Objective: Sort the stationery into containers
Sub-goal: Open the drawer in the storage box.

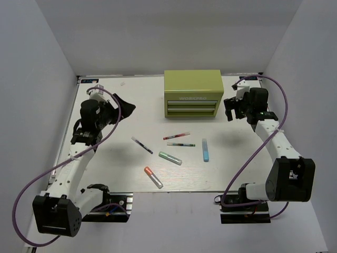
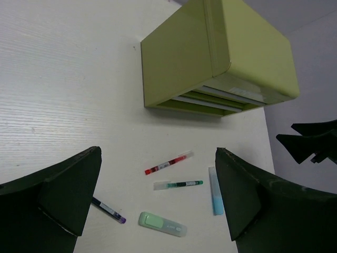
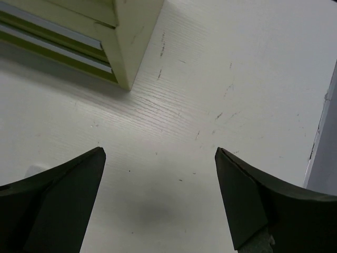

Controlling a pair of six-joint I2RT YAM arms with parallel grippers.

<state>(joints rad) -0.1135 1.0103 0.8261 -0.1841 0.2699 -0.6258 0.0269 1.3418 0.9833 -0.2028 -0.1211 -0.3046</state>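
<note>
Olive-green metal tool chest [image 1: 192, 94] stands at the far middle of the white table [image 1: 116, 174], both front drawers shut. In front of it, loose on the tabletop: red pen [image 1: 176, 136], green pen [image 1: 180, 144], light-blue marker [image 1: 205, 150], green-capped marker [image 1: 170, 157], dark-tipped white pen [image 1: 142, 145], and orange-capped marker [image 1: 153, 177] nearest the arms. Left gripper [image 2: 158, 153] hangs spread wide and empty at far left; right gripper [image 3: 158, 153], likewise wide and empty, is just right of the chest.

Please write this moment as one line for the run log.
left claw: open, empty | right claw: open, empty | six pens: loose on table | tool chest: both drawers closed
</note>
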